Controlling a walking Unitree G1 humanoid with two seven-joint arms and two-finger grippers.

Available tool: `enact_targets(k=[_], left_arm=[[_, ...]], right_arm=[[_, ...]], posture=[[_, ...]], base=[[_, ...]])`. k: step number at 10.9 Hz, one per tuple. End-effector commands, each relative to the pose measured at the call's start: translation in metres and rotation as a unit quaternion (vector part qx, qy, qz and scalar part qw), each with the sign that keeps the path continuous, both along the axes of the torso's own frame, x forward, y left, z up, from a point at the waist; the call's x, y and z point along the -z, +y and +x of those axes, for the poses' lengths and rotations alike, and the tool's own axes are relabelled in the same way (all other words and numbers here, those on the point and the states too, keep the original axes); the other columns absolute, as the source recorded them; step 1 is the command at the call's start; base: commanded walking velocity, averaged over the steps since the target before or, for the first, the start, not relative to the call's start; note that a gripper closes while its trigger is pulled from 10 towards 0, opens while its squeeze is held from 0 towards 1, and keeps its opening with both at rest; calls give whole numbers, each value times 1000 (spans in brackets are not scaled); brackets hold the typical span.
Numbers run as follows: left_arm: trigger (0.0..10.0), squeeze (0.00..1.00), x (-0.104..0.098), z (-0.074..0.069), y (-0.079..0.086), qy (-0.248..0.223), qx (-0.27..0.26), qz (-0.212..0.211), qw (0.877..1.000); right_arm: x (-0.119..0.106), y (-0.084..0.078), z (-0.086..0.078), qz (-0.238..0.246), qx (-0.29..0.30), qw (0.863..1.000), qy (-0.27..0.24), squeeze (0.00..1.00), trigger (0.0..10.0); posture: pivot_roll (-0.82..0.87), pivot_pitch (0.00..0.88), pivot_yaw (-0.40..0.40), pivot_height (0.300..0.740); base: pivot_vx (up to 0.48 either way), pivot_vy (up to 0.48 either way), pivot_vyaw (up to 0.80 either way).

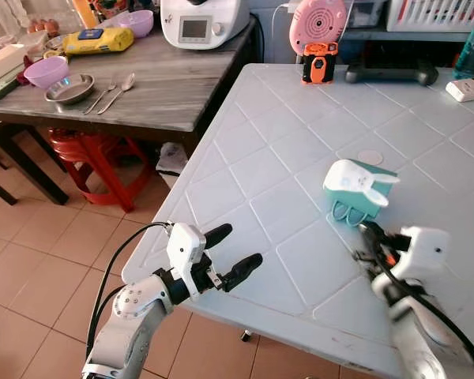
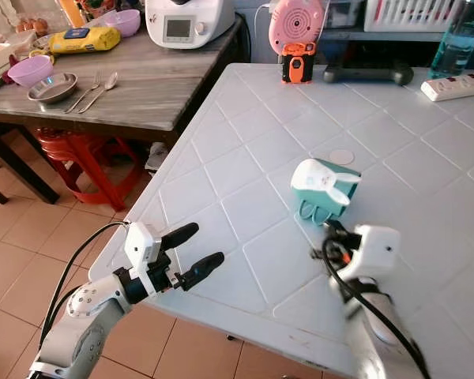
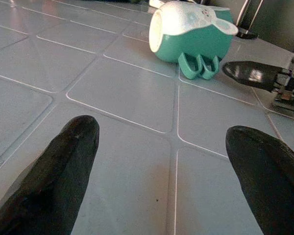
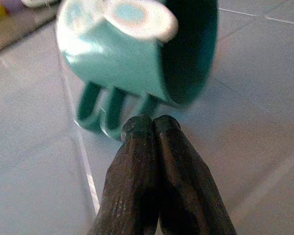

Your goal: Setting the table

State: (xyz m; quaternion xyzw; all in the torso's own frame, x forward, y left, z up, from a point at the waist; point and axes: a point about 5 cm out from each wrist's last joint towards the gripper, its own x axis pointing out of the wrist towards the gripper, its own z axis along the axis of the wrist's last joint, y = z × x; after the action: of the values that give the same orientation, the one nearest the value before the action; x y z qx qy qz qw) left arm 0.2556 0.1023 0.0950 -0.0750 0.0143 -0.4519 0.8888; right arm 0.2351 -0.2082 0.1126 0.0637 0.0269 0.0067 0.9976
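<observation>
A teal mug [image 1: 359, 189] with white bunny ears lies on its side on the white tiled table [image 1: 300, 118], handle toward me. My right gripper [image 1: 367, 230] is shut with nothing in it, its tips just short of the mug's handle [image 4: 100, 110]. In the right wrist view the closed fingertips [image 4: 154, 122] nearly touch the mug [image 4: 137, 54]. My left gripper [image 1: 241, 245] is open over the table's near left edge, pointing at the mug [image 3: 186, 32], well apart from it.
A wooden side table [image 1: 166, 87] at the left carries a purple bowl [image 1: 46, 71], a metal dish [image 1: 69, 88], a fork and spoon [image 1: 110, 93] and a kitchen machine [image 1: 201, 20]. A red stool [image 1: 95, 158] stands beneath. An orange gadget [image 1: 319, 63] and power strip [image 1: 468, 88] lie far back.
</observation>
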Motion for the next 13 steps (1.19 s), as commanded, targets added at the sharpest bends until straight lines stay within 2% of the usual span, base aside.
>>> enact_targets(k=[1, 3, 4, 5, 7, 9, 12, 13], left_arm=[[10000, 0, 0, 1, 5, 0, -8, 10, 1000], [10000, 0, 0, 1, 5, -1, -8, 11, 1000], [10000, 0, -1, 2, 4, -3, -7, 13, 1000], [10000, 0, -4, 3, 3, -9, -2, 16, 1000], [10000, 0, -8, 3, 1, -16, 0, 18, 1000], [10000, 0, -10, 2, 1, -17, 0, 17, 1000], [10000, 0, -15, 1, 0, -22, -1, 17, 1000], [10000, 0, -17, 1, -1, -24, 0, 17, 1000]], right_arm=[[9, 0, -5, -4, 2, 1000, 24, 0, 0], [6, -13, -12, -34, 25, 999, 19, 0, 0], [6, -16, -12, -24, 32, 999, 19, 0, 235], [3, -5, -9, 10, 9, 1000, 16, 1000, 9882], [-3, 24, -6, 62, -40, 997, 8, 1000, 10000], [-3, 36, -7, 109, -53, 993, 12, 1000, 10000], [-1, 42, -11, 177, -34, 983, 24, 1000, 10000], [-1, 41, -13, 182, -19, 983, 24, 1000, 10000]], posture=[[-168, 111, 147, 740], [-170, 112, 152, 740], [-174, 114, 157, 740], [-174, 114, 158, 740], [-168, 113, 157, 740], [-162, 113, 154, 740], [-164, 116, 150, 740], [-167, 116, 150, 740]], base=[[0, 0, 0], [0, 0, 0], [0, 0, 0], [0, 0, 0], [0, 0, 0], [0, 0, 0], [0, 0, 0], [0, 0, 0]])
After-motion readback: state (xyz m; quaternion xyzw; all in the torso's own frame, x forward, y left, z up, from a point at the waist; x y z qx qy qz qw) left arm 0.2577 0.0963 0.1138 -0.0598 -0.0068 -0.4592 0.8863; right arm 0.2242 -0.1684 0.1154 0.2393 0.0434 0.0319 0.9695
